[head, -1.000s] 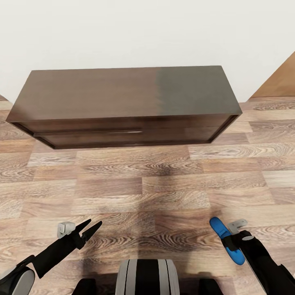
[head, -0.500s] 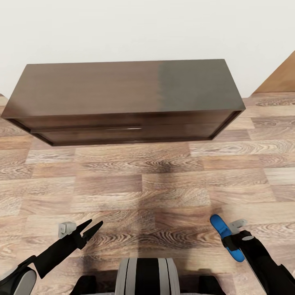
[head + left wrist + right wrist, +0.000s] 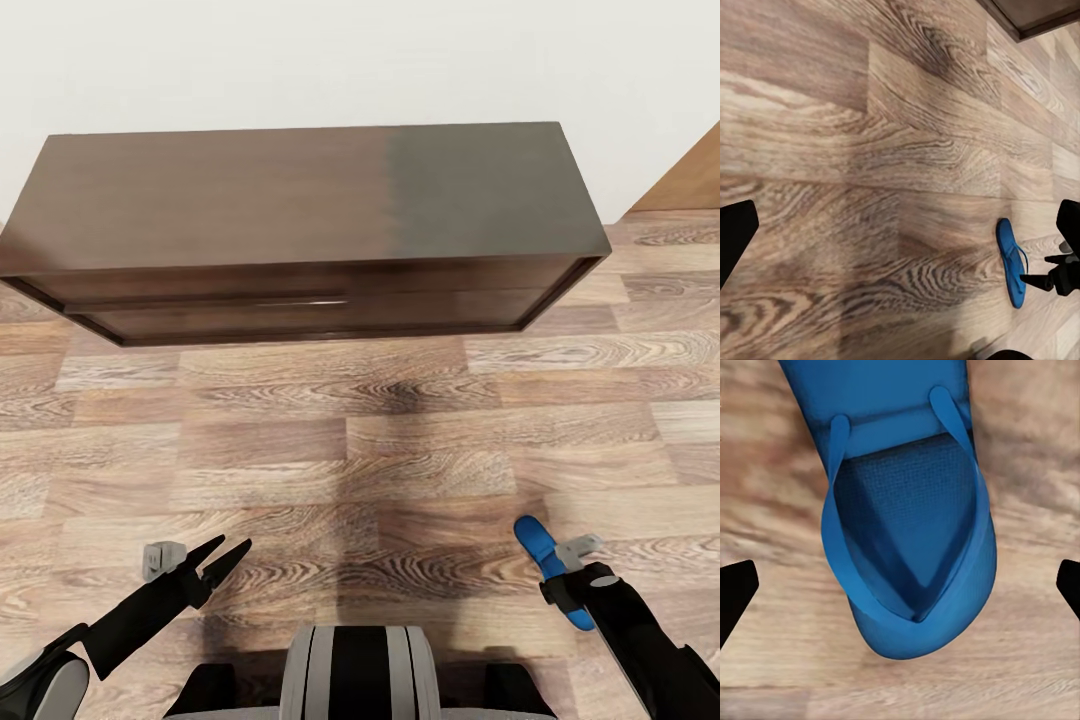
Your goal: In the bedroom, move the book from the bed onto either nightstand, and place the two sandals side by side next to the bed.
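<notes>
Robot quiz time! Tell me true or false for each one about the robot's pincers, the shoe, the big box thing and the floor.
1. The left pincer is open with nothing in it. True.
2. The sandal is red. False: it is bright blue.
3. The sandal is by the right pincer. True.
4. The long cabinet is white. False: it is dark brown wood, against a white wall.
5. The floor is green carpet. False: it is wooden planks.
</notes>
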`<state>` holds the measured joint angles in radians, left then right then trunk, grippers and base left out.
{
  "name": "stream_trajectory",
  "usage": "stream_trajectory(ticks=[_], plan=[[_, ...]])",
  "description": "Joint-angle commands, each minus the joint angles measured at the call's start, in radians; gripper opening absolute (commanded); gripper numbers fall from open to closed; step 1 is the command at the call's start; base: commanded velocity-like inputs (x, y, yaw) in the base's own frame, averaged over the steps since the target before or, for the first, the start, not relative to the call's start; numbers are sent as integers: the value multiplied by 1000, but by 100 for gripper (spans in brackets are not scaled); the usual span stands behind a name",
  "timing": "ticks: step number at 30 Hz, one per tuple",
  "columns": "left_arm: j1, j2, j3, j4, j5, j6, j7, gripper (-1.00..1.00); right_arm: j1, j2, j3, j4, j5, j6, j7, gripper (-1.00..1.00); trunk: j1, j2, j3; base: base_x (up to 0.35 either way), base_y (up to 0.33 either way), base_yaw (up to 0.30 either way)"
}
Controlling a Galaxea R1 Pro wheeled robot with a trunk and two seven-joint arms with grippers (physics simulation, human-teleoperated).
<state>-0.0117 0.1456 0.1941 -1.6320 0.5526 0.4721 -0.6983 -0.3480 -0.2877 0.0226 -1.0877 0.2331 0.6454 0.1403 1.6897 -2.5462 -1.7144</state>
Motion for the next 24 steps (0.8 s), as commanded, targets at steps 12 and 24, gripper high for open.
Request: stream_trajectory(ticks=[12,24], plan=[[-1,-1,1,0,7,8,-1,100,0,-1,2,-1,12,5,7,100,3,-2,-31,0,0,0],[-1,0,1,0,7,9,-1,100,0,-1,2,-3,12,5,7,100,3,-2,-31,0,0,0]])
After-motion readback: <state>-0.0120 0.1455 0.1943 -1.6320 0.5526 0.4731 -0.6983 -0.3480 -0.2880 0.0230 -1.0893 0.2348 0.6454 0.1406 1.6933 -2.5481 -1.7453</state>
